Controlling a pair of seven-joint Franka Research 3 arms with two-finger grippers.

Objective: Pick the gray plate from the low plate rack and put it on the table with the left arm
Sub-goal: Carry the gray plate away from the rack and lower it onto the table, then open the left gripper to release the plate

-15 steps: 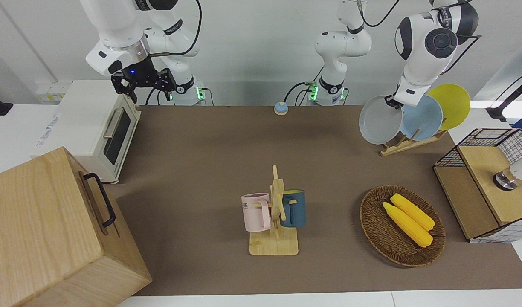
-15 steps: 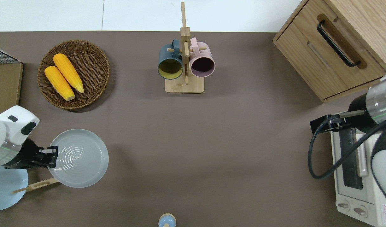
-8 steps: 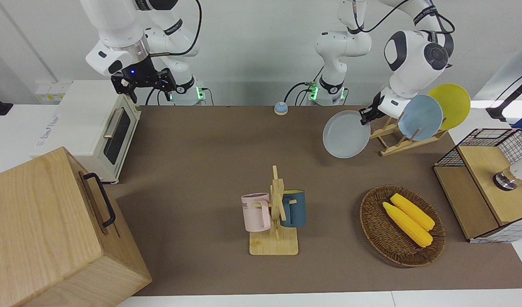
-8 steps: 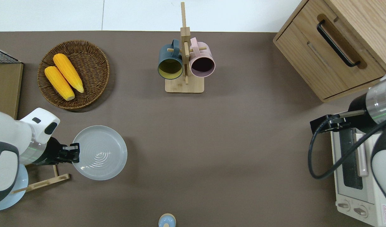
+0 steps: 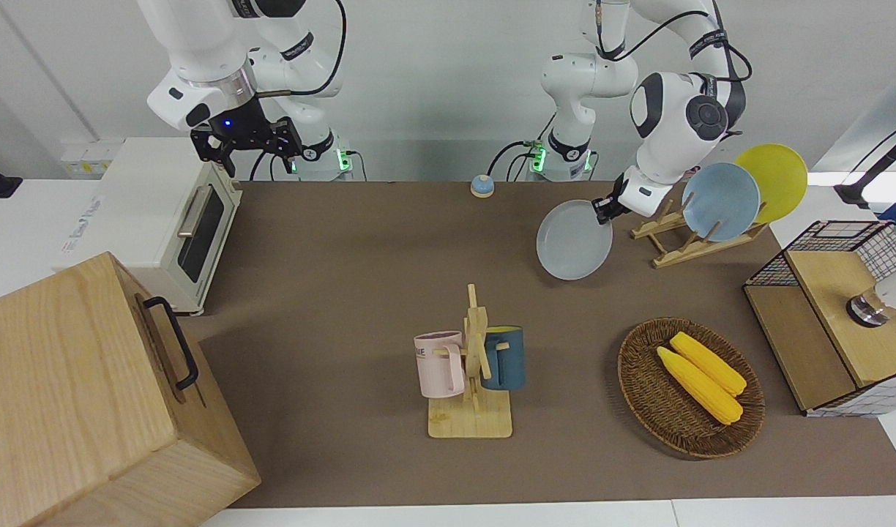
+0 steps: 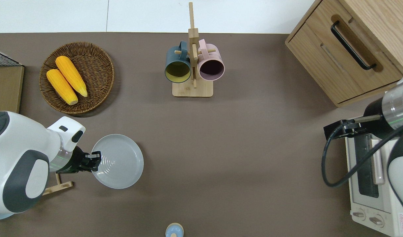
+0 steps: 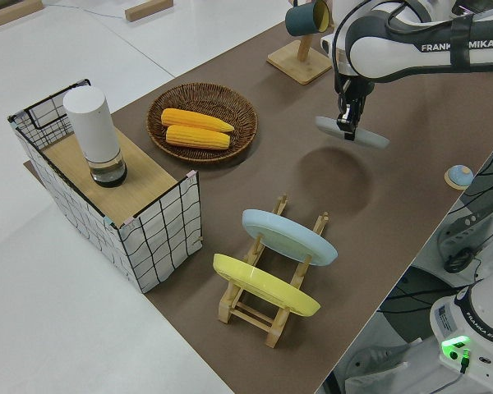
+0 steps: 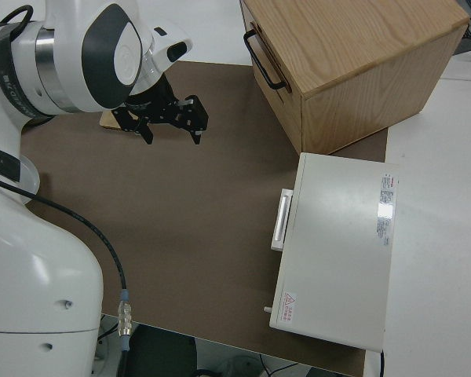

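Observation:
The gray plate (image 5: 574, 240) hangs over the bare table (image 5: 345, 256), held by its rim in my left gripper (image 5: 605, 207). In the overhead view the plate (image 6: 117, 161) is clear of the low plate rack (image 6: 58, 187), toward the table's middle, with the left gripper (image 6: 95, 159) shut on the edge nearest the rack. In the left side view the plate (image 7: 353, 131) is nearly level above its shadow, and the rack (image 7: 271, 312) holds two other plates. My right gripper (image 8: 173, 133) is open, empty and parked.
A light-blue plate (image 5: 720, 201) and a yellow plate (image 5: 774, 179) stand in the rack. A wicker basket (image 5: 689, 388) with corn, a mug stand (image 5: 471, 366), a wire basket (image 5: 836, 315), a toaster oven (image 5: 162, 219), a wooden cabinet (image 5: 75, 395) and a small bell (image 5: 482, 186) stand around.
My left gripper has carried the gray plate off the rack toward the table's middle, keeping its tilt about the same. The right arm has not moved.

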